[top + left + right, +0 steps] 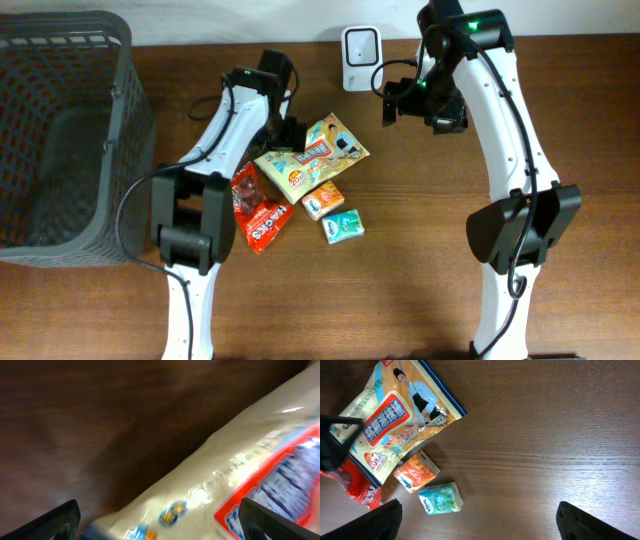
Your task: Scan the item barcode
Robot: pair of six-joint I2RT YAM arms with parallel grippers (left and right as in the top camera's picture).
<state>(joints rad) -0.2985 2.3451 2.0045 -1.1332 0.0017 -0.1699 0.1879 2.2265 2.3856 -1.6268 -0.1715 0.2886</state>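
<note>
Left gripper (159, 521): you held it wide, low over the snack bag (312, 155), likely to grasp | right gripper (480, 522): wide, empty, waiting by the scanner (359, 45) | bag lay flat on the table (420, 270).

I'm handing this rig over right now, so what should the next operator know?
Left hand: open, empty, low over the snack bag.
Right hand: open, empty, raised near the scanner.
Items: the snack bag, red packet, orange pack and teal pack lie clustered between the arms. The basket is at the left.
Done: nothing gripped yet.
Left: grasp an item, probably the snack bag, and show its barcode to the scanner.
</note>
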